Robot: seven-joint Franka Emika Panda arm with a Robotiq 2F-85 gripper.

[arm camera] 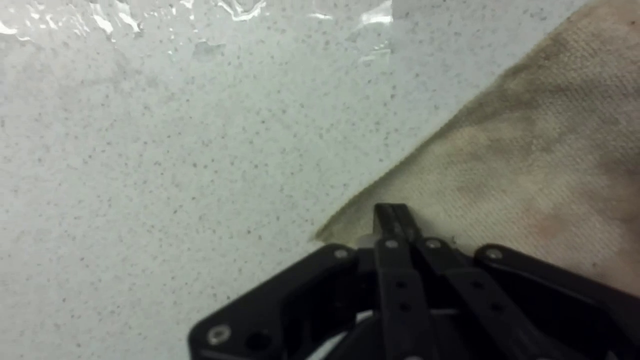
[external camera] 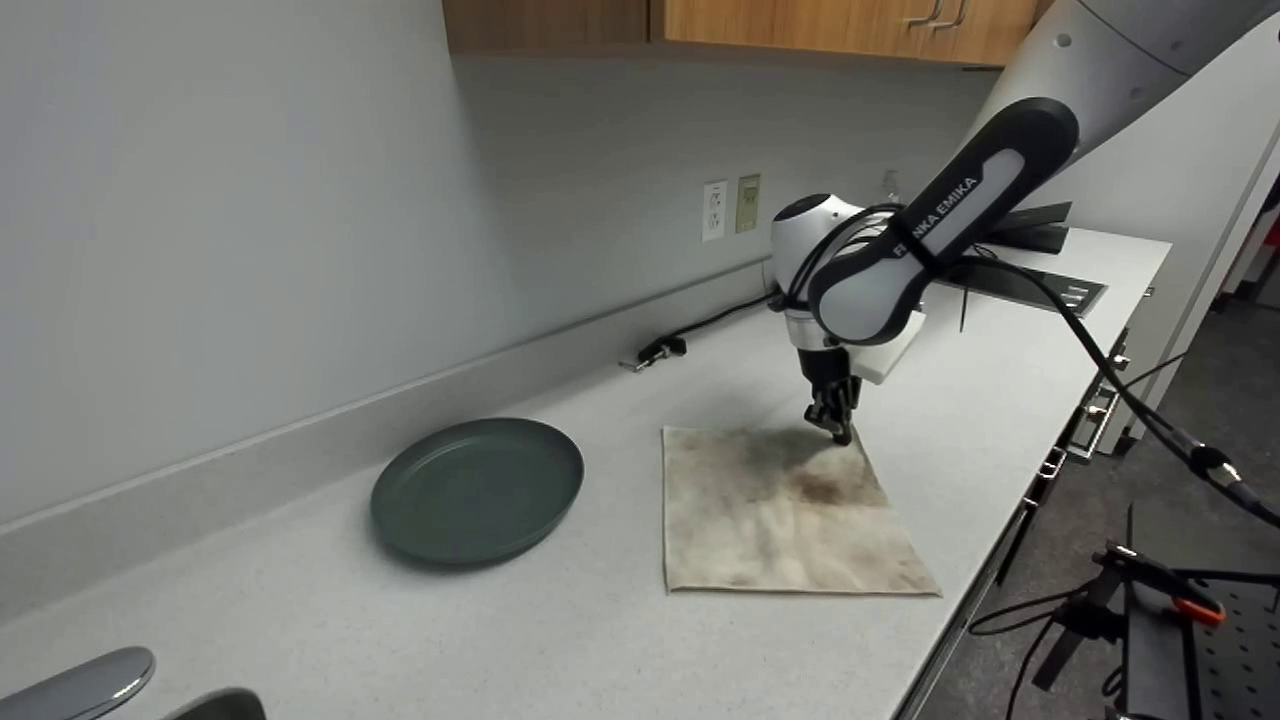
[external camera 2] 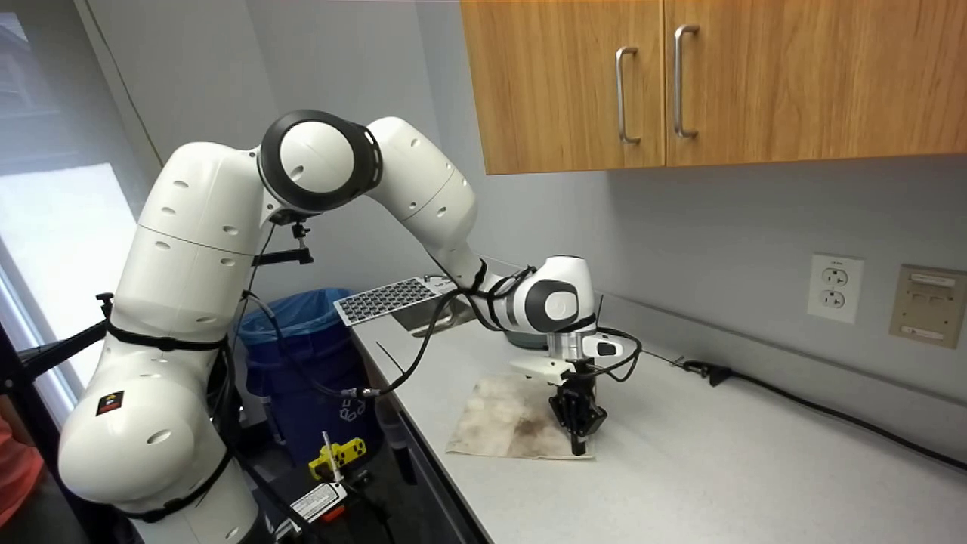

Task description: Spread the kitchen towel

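The kitchen towel (external camera: pixel 780 540), a beige cloth with brownish stains, lies flat and roughly square on the white counter. In an exterior view, part of the towel (external camera 2: pixel 495 415) shows beside the arm. My gripper (external camera: pixel 842 438) points down at the towel's corner on the robot's side. Seen from the wrist, the gripper (arm camera: pixel 392 206) has its fingertips pressed together, with no cloth visible between them. They stand over the towel (arm camera: pixel 530 165), just inside that corner, and appear to touch it. The gripper's linkages hide the edge nearest the wrist camera.
A round dark green plate (external camera: pixel 478 495) sits on the counter beyond the towel, nearer the wall. A black cable with a clamp (external camera 2: pixel 706 370) runs along the backsplash. Wooden cabinets (external camera 2: pixel 755 83) hang above. A metal faucet (external camera: pixel 90 685) stands at the far end. The counter's front edge borders the towel's side.
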